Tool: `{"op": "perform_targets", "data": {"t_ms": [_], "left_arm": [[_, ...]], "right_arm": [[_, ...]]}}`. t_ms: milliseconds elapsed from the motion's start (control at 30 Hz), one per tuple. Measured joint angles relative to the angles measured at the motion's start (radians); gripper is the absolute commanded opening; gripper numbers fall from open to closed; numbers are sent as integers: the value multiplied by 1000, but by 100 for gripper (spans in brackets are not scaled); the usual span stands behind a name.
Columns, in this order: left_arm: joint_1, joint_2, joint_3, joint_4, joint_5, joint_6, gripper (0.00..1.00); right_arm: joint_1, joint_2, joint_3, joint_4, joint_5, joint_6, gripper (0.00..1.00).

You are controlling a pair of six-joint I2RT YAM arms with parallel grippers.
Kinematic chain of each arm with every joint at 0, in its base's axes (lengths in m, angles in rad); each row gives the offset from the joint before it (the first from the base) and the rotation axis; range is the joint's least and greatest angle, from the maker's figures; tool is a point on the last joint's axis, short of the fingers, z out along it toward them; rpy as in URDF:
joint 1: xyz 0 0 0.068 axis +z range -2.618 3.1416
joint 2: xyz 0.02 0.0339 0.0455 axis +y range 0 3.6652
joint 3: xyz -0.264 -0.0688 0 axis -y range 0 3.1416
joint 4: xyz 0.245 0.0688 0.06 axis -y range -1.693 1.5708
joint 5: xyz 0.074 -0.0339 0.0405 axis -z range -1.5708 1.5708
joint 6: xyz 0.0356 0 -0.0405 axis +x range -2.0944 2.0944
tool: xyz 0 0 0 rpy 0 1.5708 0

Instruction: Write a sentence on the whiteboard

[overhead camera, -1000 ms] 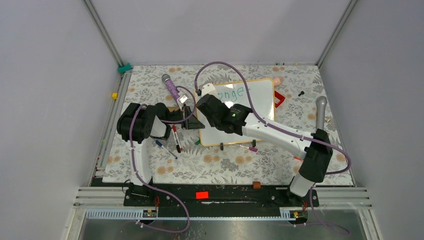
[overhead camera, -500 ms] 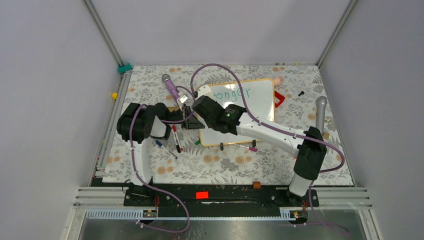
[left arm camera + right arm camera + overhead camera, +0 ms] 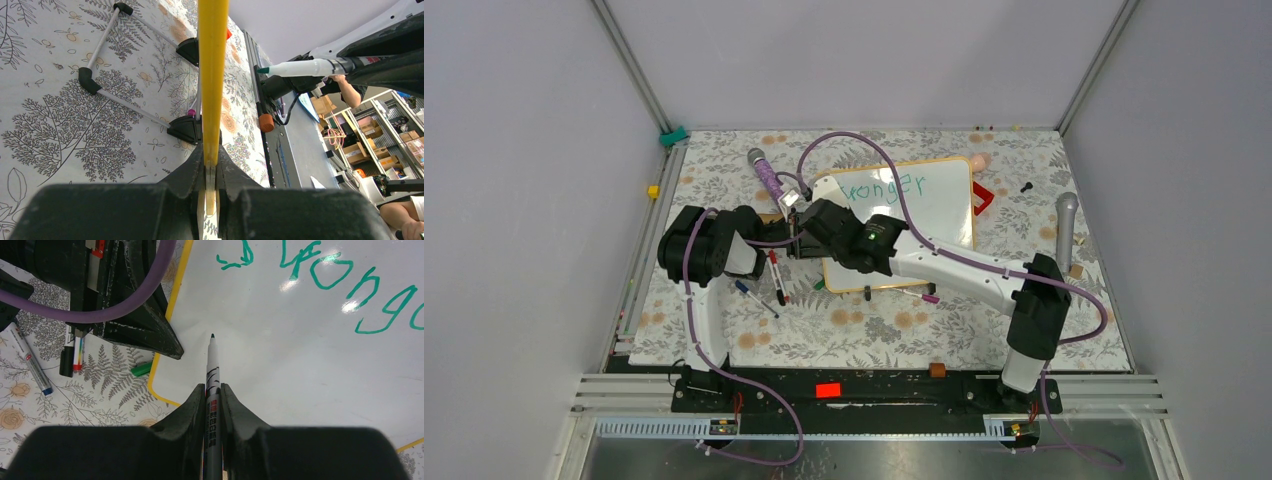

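Gleaming smooth whiteboard [image 3: 300, 370], rounded yellow-edged corners, looping green sentence [image 3: 350, 287].

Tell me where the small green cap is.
In the right wrist view the green cap lies on the floral cloth, left of the marker, just outside the whiteboard frame near its corner.
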Motion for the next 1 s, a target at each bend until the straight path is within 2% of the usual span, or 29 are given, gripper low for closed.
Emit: {"op": "perform_targets", "data": {"t_ms": [1000], "left_arm": [[0,0,0,-3,-5,0,0]], "right_arm": [[12,102,30,-27,30,15,0]]}}
